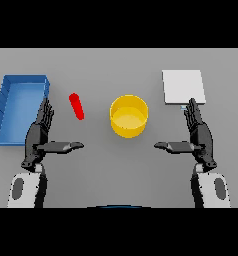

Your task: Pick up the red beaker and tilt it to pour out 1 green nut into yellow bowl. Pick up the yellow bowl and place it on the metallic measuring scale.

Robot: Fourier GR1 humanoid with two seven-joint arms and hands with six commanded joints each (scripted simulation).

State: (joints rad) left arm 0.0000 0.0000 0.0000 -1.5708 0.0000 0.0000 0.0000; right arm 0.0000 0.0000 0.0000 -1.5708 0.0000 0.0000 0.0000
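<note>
The red beaker (pixel 76 106) reads as a slim, rigid, lightweight vessel, probably smooth-walled and therefore liable to slip or roll. Recommended hold: across its middle, thumb on one side and fingers on the other, so that the open end stays free for a controlled tilt. It appears as a narrow red capsule shape, slanted on the grey table (pixel 116 165); whether it stands or lies flat cannot be determined, and no green nut is visible.

The yellow bowl (pixel 128 116) sits at the table centre, to the right of the beaker and apart from it. It is round with an upright wall, likely stiff and light — grasp at the rim or wall.

The metallic measuring scale (pixel 183 86) is a pale square plate at the far right. A blue tray (pixel 6 107) occupies the far left.

The left hand (pixel 39 136) hovers near-left, just beside the tray, fingers straight, thumb pointing inward, holding nothing. The right hand (pixel 199 135) mirrors it near-right — fingers extended, empty, fingertips close to the scale's near edge.
</note>
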